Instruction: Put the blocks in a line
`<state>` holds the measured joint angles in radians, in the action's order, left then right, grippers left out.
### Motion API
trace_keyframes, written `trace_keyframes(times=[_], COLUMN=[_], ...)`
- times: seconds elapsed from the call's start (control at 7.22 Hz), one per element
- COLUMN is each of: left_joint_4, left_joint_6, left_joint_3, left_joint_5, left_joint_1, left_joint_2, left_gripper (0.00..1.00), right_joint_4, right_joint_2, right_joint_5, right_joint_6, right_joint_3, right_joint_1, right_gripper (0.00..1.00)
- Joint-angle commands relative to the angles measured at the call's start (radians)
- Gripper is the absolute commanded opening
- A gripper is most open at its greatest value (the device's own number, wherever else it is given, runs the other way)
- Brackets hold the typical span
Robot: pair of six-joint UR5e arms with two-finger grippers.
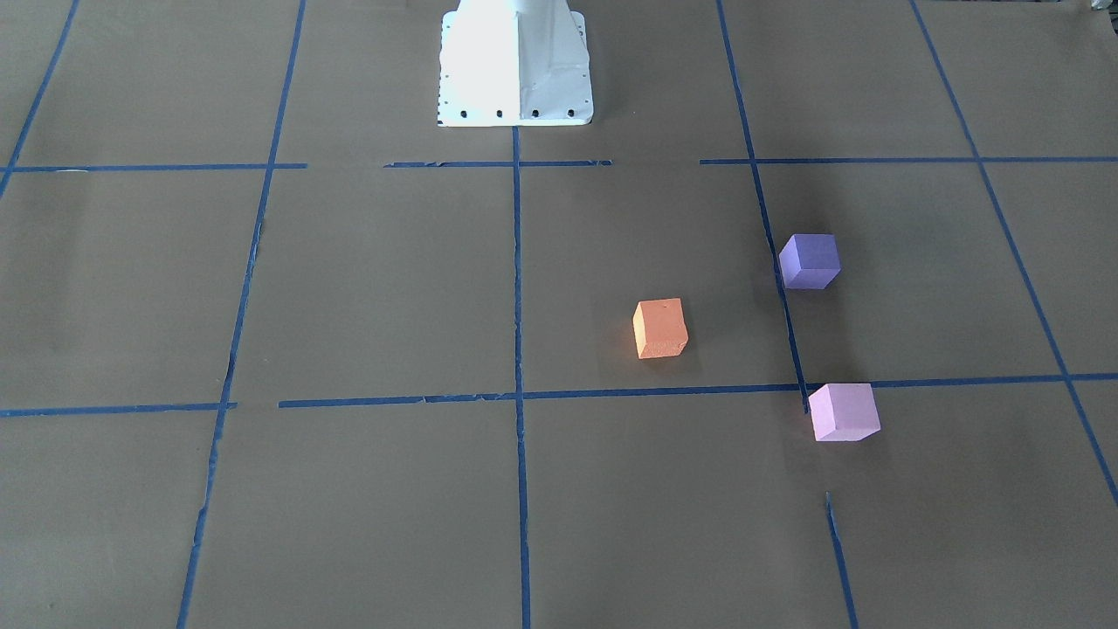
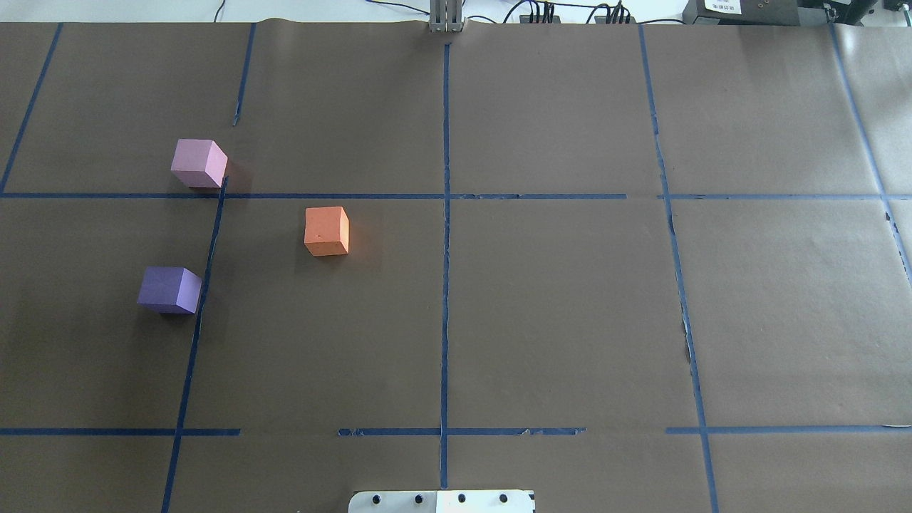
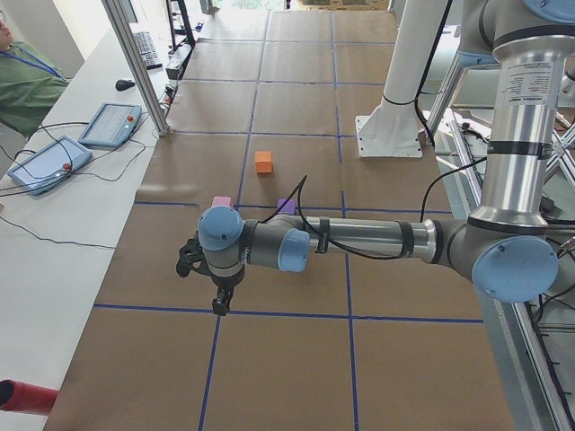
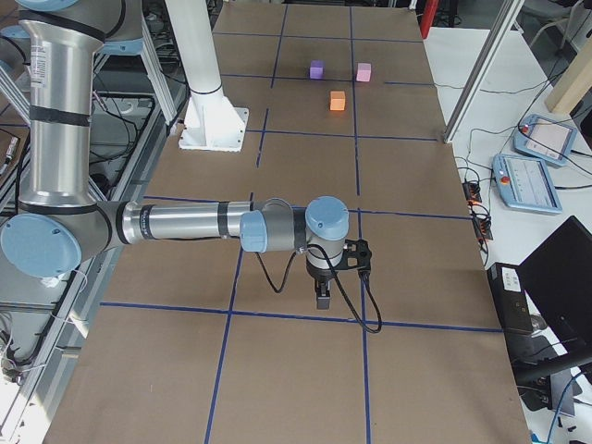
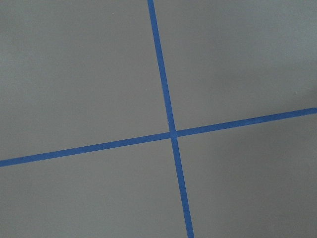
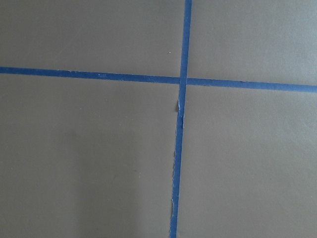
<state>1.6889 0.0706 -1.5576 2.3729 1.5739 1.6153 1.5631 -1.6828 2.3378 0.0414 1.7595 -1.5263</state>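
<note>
All 3 blocks sit on the counter [image 2: 570, 320] to the left of the robot's base [image 2: 442, 501], by the robot's own reckoning. The purple block [image 2: 169, 290] is nearest the base. The pink block [image 2: 199, 163] is farthest out from it, almost straight beyond the purple. The orange block [image 2: 326, 230] lies between those 2 in depth but closer to the base's centre line, well apart from both. They form a triangle, so the line is not yet made. The left tool [image 3: 218, 303] hangs over the counter farther left of the base than the blocks. The right tool [image 4: 322, 294] hangs on the base's right side, well apart from every block, so I judge the left arm the nearer for a first reach. Cubes offer no long axis to match. I cannot tell how far either tool is parted, since only the side views show them. With all 3 blocks on the counter, neither holds any. Both wrist cameras show only blue tape [image 5: 168, 124] on paper.
</note>
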Motion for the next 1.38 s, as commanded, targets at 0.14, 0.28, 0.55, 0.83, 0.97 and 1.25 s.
trace_keyframes(times=[0.14,0.28,0.55,0.83,0.97,1.25], left_joint_4=[0.003,-0.003,-0.011,-0.002,-0.002,0.006], left_joint_6=[0.002,0.000,-0.003,-0.235,-0.339,-0.688], left_joint_3=[-0.010,-0.025,-0.053,-0.136,-0.137,-0.134], left_joint_5=[0.002,-0.003,0.000,0.002,0.002,-0.009], left_joint_1=[-0.024,-0.081,-0.219,-0.302,-0.367,-0.496], left_joint_2=[0.005,0.012,0.101,0.153,0.231,0.369], left_gripper=[1.00,1.00,1.00,1.00,1.00,1.00], right_joint_4=[0.000,0.000,0.000,0.000,0.000,0.000], right_joint_2=[0.000,0.000,0.000,0.000,0.000,0.000], right_joint_5=[0.000,0.000,0.000,0.000,0.000,0.000], right_joint_6=[0.000,0.000,0.000,0.000,0.000,0.000], right_joint_3=[0.000,0.000,0.000,0.000,0.000,0.000], right_joint_1=[0.000,0.000,0.000,0.000,0.000,0.000], right_gripper=[1.00,1.00,1.00,1.00,1.00,1.00])
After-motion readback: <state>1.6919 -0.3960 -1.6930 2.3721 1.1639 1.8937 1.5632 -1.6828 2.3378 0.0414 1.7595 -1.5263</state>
